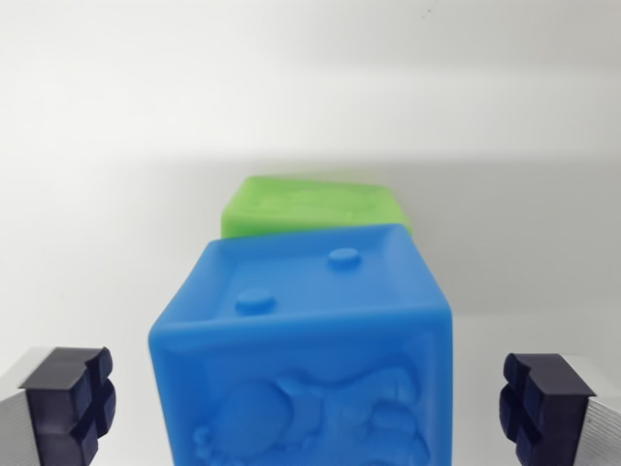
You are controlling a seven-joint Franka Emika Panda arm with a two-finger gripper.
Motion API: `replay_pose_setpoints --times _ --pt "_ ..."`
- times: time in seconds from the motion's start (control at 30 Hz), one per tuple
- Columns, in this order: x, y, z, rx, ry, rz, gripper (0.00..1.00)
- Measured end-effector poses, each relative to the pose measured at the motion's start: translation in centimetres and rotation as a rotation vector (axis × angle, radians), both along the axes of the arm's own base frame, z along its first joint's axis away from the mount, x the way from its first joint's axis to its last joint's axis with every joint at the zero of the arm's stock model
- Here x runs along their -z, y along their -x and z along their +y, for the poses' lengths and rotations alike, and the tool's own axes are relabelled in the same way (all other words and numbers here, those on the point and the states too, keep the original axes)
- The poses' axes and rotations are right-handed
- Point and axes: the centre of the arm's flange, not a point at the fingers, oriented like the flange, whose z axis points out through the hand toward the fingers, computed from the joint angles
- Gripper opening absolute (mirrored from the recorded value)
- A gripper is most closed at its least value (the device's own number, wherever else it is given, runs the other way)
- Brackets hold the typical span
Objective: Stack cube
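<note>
Wrist view, white surface. Blue cube (306,354) centre foreground, raised studs on top, embossed figure on near face. Green cube (312,204) partly hidden by it; whether touching, cannot tell. Gripper (309,408) spread wide, dark pads (73,403) clear of blue cube on both sides, holding nothing. Step likely retreat after releasing blue cube. Next: rise away with gripper open, leaving blue cube in place.
</note>
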Motion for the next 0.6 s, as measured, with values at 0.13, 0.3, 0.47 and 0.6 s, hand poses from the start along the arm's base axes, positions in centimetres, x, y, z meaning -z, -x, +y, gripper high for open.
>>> replay_pose_setpoints --times 0.13,0.3,0.47,0.6 --pt "-1.1 0.0 0.0 0.0 -0.001 -0.001 1.0" --pt "-2.8 0.0 0.0 0.001 -0.001 -0.002 1.0" --pt "-4.4 0.0 0.0 0.001 -0.001 -0.003 1.0" --pt "-5.9 0.0 0.0 0.0 -0.002 -0.003 1.0"
